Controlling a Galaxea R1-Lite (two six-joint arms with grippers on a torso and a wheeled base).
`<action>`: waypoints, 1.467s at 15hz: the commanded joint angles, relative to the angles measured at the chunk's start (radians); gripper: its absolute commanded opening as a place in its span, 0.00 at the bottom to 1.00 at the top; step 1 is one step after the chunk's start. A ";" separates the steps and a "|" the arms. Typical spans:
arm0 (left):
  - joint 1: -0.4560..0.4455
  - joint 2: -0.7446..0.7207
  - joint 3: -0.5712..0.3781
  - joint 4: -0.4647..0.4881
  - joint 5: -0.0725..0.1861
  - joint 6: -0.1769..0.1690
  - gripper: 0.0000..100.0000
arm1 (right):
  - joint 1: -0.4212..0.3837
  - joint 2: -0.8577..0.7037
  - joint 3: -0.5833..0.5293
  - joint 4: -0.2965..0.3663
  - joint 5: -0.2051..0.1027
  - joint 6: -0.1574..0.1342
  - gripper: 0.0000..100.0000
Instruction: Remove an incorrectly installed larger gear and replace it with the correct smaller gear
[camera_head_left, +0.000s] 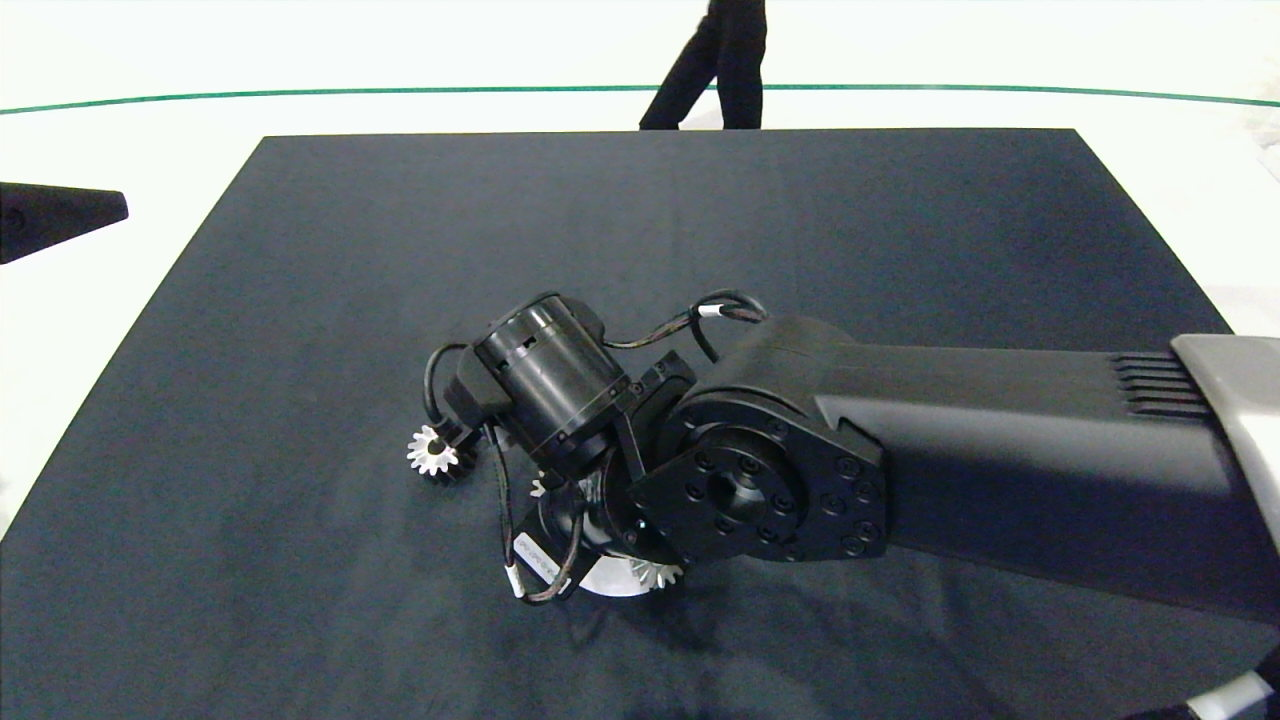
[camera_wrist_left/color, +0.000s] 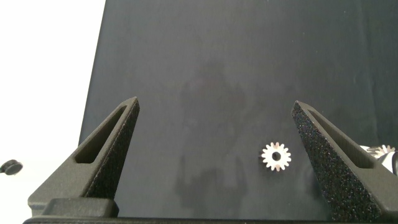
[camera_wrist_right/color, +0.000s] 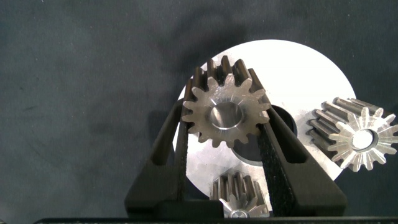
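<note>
Right tool (camera_wrist_right/color: 227, 124) clenched on the larger gear (camera_wrist_right/color: 225, 102), gripped by its teeth over a white disc (camera_wrist_right/color: 298, 68) near the middle of the worktop (camera_head_left: 700, 220), seemingly lifted clear of its seat. Two other gears (camera_wrist_right/color: 351, 134) upright on the disc. Smaller gear (camera_head_left: 433, 450) flat just left, ready for fitting. Left tool (camera_wrist_left/color: 216, 106) released, idle at the left edge.

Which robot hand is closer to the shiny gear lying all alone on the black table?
The right gripper. It works close beside the lone gear, shut on another gear over the white disc. The left gripper is open and hangs back near the table's edge, farther away.
</note>
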 joint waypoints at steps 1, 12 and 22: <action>0.000 0.000 0.002 0.002 0.002 0.000 1.00 | 0.001 0.000 -0.001 0.002 -0.002 -0.001 0.25; 0.000 -0.002 0.002 0.002 0.002 0.000 1.00 | 0.004 0.029 -0.001 -0.001 -0.002 0.012 0.25; -0.002 -0.003 0.004 0.002 0.002 0.000 1.00 | 0.006 0.043 -0.001 0.096 -0.010 -0.069 0.25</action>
